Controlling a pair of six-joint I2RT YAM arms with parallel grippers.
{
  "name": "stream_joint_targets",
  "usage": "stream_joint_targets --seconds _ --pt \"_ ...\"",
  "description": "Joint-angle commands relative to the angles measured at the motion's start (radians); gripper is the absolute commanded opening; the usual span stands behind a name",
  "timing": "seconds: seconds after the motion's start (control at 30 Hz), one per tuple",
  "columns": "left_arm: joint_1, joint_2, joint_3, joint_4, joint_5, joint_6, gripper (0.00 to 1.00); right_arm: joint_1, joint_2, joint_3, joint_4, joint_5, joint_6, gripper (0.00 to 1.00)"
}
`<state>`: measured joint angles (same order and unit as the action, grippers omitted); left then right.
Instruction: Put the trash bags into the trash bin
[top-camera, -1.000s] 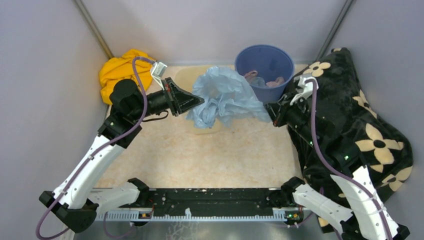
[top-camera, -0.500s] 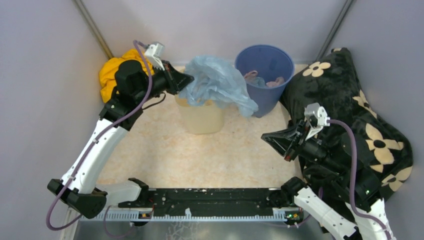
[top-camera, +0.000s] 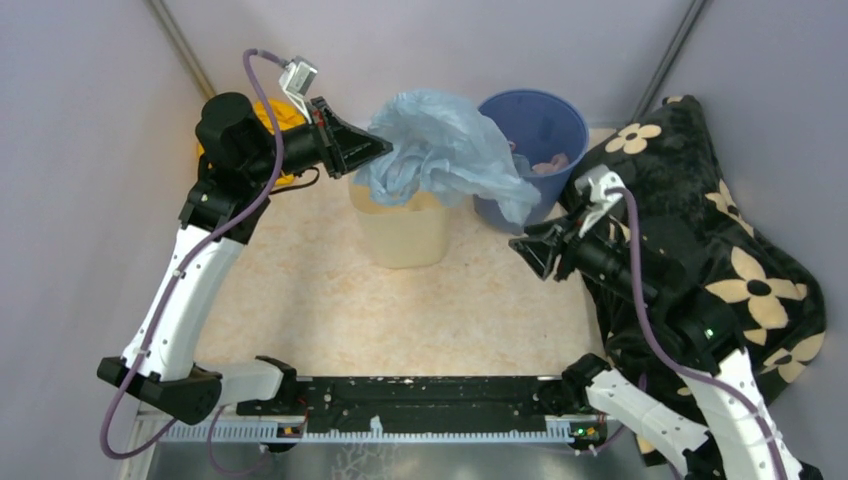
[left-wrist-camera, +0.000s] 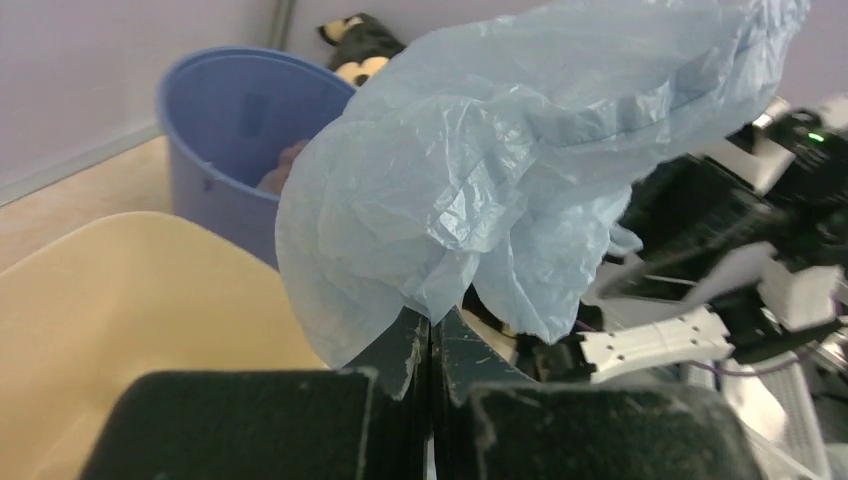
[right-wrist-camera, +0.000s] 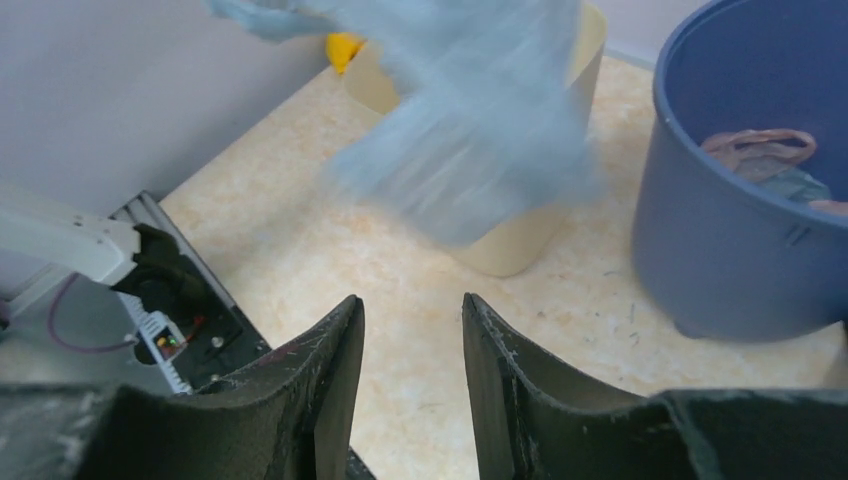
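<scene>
A: Step in hand?
B: Carrying. The left gripper (top-camera: 375, 150) clenches the trash bag (top-camera: 445, 150), hanging above the rim of the trash bin (top-camera: 400, 235); the right gripper (top-camera: 525, 250) is released, empty.
A: Next?
B: Likely lower it inside, then let go.

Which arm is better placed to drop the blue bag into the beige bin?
Left. The left gripper is shut on the trash bag above the trash bin; the right gripper is open and empty.

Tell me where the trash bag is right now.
In the top view the trash bag hangs at the back centre, pinched in the left gripper, above the cream trash bin and overlapping the blue bucket to its right.
</scene>
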<state>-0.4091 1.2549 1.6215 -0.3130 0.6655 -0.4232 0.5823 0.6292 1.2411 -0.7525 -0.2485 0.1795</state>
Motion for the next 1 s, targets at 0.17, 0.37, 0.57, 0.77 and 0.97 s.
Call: stream_joint_targets --seconds 0.17,0.37,0.57,0.77,0.97 --pt "-0.002 0.027 0.019 0.084 0.268 -0.072 0.00 0.007 0.185 0.160 0.193 0.140 -0.124 0.50" --pt "-0.002 0.055 0.008 0.055 0.253 -0.047 0.00 0.008 0.203 0.267 0.133 0.069 -0.153 0.58" --pt "-0.002 0.098 0.035 0.025 0.246 -0.024 0.00 0.008 0.132 0.242 0.165 -0.129 -0.099 0.59" --pt "-0.002 0.121 0.067 -0.023 0.267 0.009 0.00 0.008 0.106 0.249 0.226 -0.235 -0.068 0.65" --pt "-0.002 0.111 0.081 -0.069 0.275 0.039 0.00 0.007 0.154 0.287 0.196 -0.094 -0.063 0.66"
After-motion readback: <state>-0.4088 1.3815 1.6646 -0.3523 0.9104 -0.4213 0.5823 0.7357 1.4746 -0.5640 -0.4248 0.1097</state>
